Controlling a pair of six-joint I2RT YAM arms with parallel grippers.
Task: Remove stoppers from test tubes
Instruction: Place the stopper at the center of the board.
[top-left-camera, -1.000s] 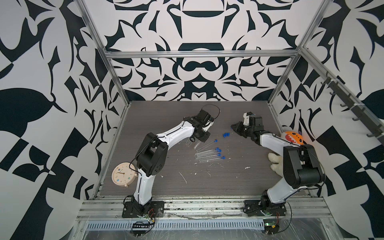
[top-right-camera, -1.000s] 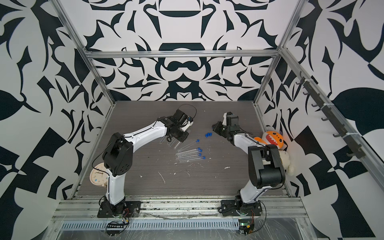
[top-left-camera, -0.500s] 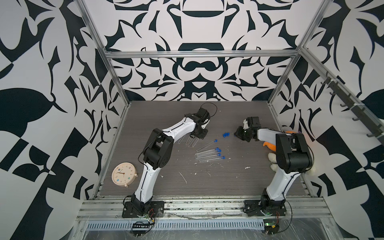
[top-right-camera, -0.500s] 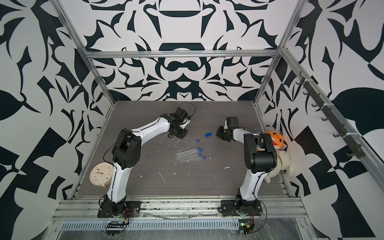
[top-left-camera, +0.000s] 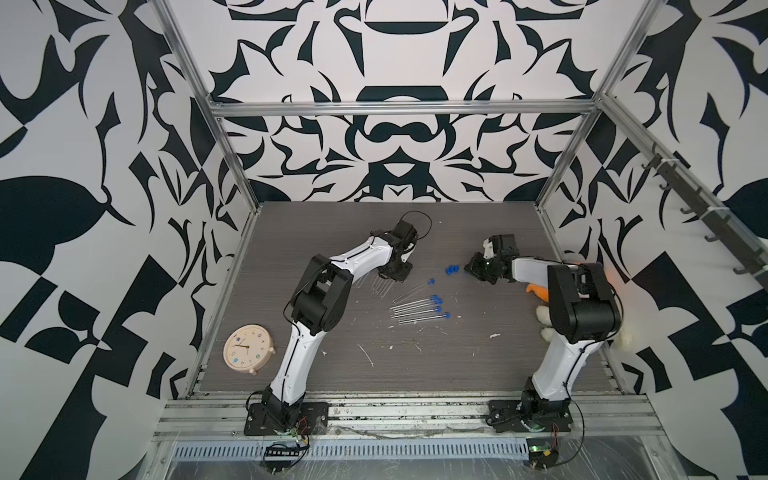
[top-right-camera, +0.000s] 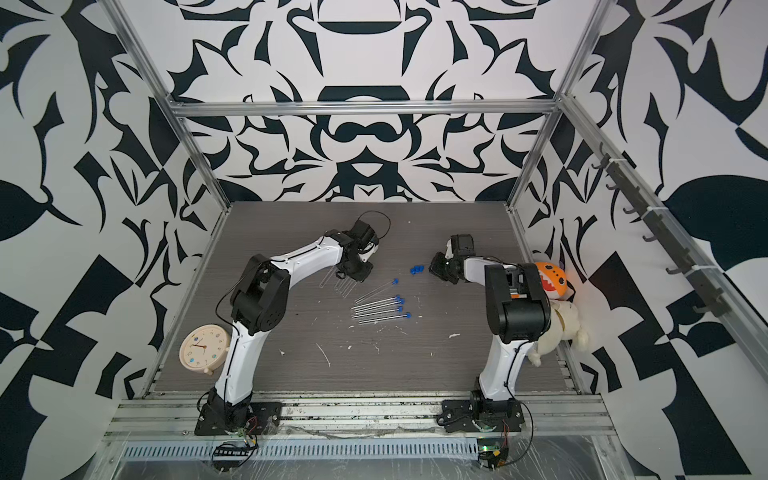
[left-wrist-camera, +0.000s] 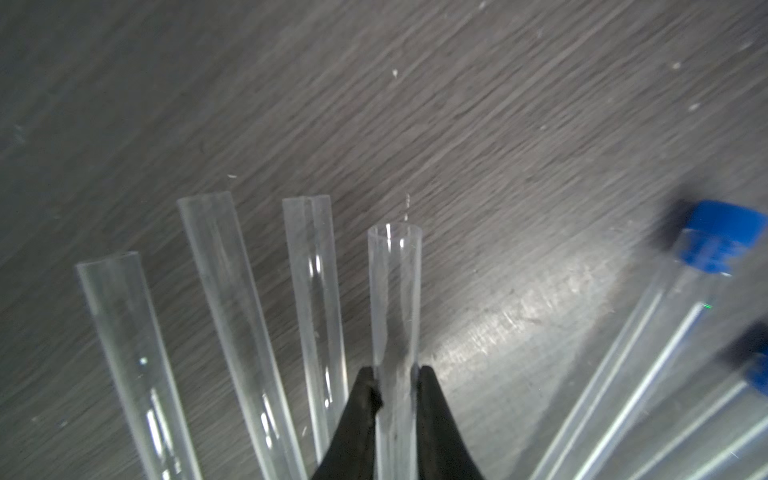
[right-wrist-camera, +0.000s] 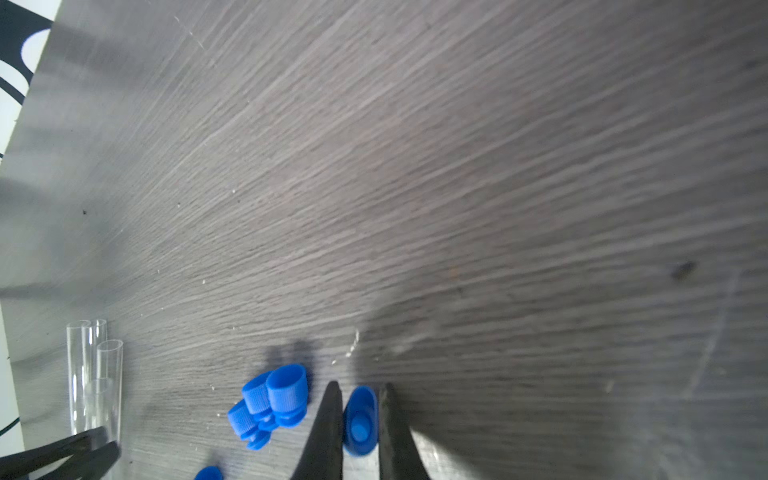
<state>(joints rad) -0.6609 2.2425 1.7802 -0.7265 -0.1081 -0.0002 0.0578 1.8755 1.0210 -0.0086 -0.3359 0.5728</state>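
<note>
My left gripper (left-wrist-camera: 395, 372) is shut on a clear test tube (left-wrist-camera: 395, 291) whose end is open, with no stopper in it. Three more open test tubes (left-wrist-camera: 212, 291) lie beside it on the table. In both top views the left gripper (top-left-camera: 392, 274) (top-right-camera: 353, 274) sits over these tubes. Several test tubes with blue stoppers (top-left-camera: 415, 309) (top-right-camera: 380, 309) lie at mid-table. My right gripper (right-wrist-camera: 360, 386) (top-left-camera: 473, 268) is shut on a blue stopper (right-wrist-camera: 360, 419), just beside a small heap of loose stoppers (right-wrist-camera: 270, 403) (top-left-camera: 451, 270).
A cream clock (top-left-camera: 248, 349) lies at the near left of the grey table (top-left-camera: 457, 365). An orange plush (top-right-camera: 548, 280) and a cream plush (top-right-camera: 561, 324) sit against the right wall behind the right arm. White flecks dot the near half of the table.
The right arm's elbow has swung toward the far side and its gripper has come down beside the loose stoppers. The left arm has shifted slightly over the open tubes. Both grips look unchanged.
</note>
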